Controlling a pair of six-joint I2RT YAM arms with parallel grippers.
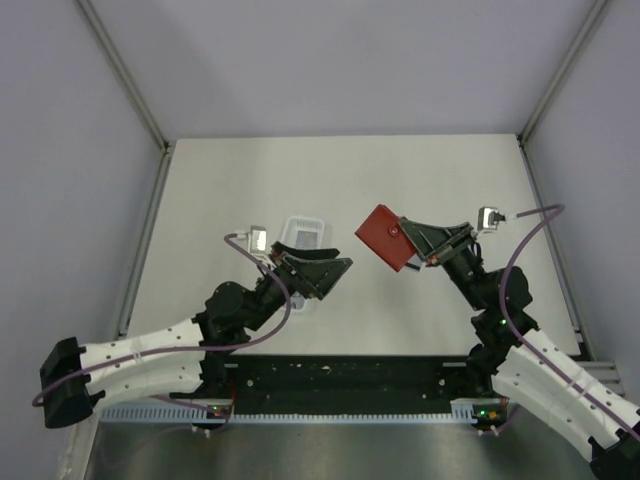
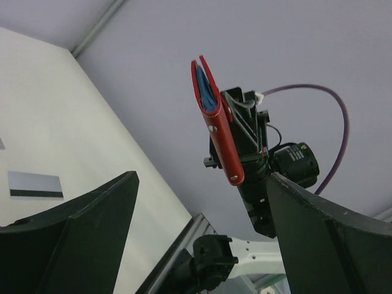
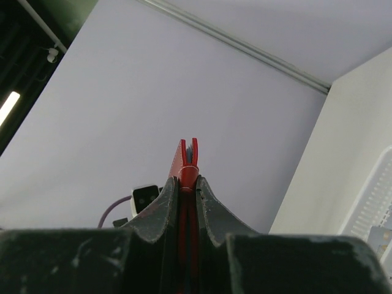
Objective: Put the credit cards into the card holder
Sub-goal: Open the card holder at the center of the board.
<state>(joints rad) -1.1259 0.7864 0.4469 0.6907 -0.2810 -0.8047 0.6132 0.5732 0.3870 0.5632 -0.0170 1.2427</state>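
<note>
Red leather-like card holder (image 1: 382, 236) is pinched between the jaws of the right gripper (image 1: 406, 252), which stand narrow, closed on one edge of it. Most of the holder sticks out beyond the fingertips, clear of the white table (image 1: 440, 180).

From the right wrist camera the holder (image 3: 188, 156) appears edge-on, squeezed between the two dark fingers (image 3: 160, 211). Its two red flaps part slightly at the far end beyond the jaws.

In the left wrist view the same holder (image 2: 218, 131) stands nearly upright against the grey wall (image 2: 294, 49). It is straight ahead of the jaws of the left gripper (image 2: 201, 177) and apart from them. Its top gapes a little and a blue lining shows inside.

The left gripper (image 1: 338, 268) has its jaws spread wide with nothing between them. Its fingers (image 2: 92, 236) frame the wrist view on both sides, and neither touches the holder.

One grey credit card (image 2: 35, 184) lies flat on the table, off to the side of these jaws, outside one finger and well apart from the holder. It has a dark band along one long edge.

A white slotted tray (image 1: 303, 233) rests on the table just beside the left jaws in the overhead view, partly hidden by them. What it contains I cannot tell.
</note>
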